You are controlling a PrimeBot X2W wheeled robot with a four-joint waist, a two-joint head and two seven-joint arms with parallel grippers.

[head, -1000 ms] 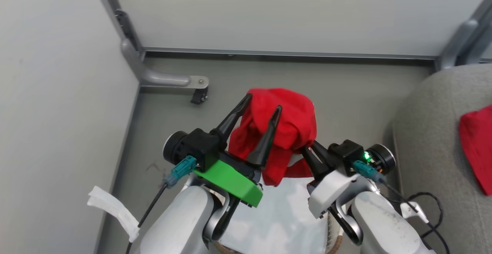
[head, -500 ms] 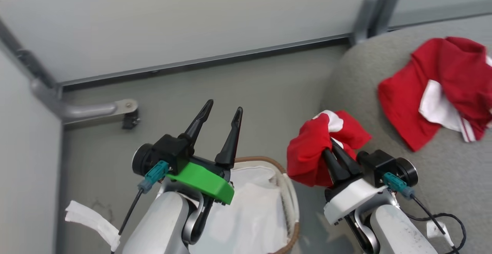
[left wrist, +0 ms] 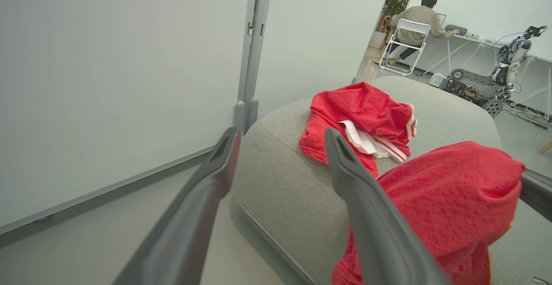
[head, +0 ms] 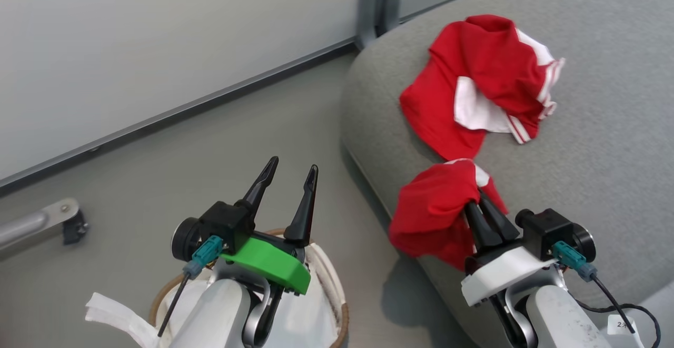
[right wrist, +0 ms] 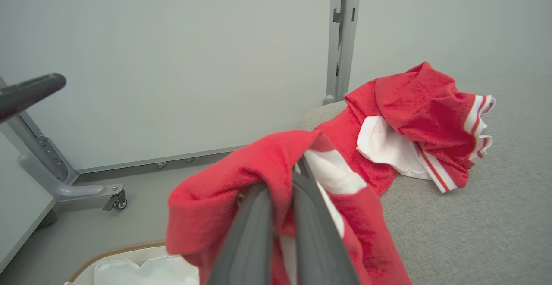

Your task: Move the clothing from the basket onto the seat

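- One basket [head: 343, 311] sits nearest, below the left arm. It is oval, with a brown woven rim and a crumpled white fabric liner [head: 316, 319].
- There are two grippers, each with two long, dark, tapering fingers. The left gripper [head: 294, 165] hangs above the basket, fingers spread wide with nothing between them.
- The right gripper [head: 482, 208] has its fingers pinched together on one red garment.
- There are two red garments in all. The held garment [head: 429, 214] is soft and bunched with a white patch, and droops at the seat's rounded near edge. Whether it touches the cushion I cannot tell.
- The second garment [head: 474, 69] lies crumpled on the seat just beyond, red with a white panel and striped trim.
- One seat [head: 605, 142] shows: broad, grey, woven upholstery with rounded edges.
- Farthest are the smooth grey floor [head: 184, 153] and pale wall panels joined by a grey metal post [head: 376, 6].
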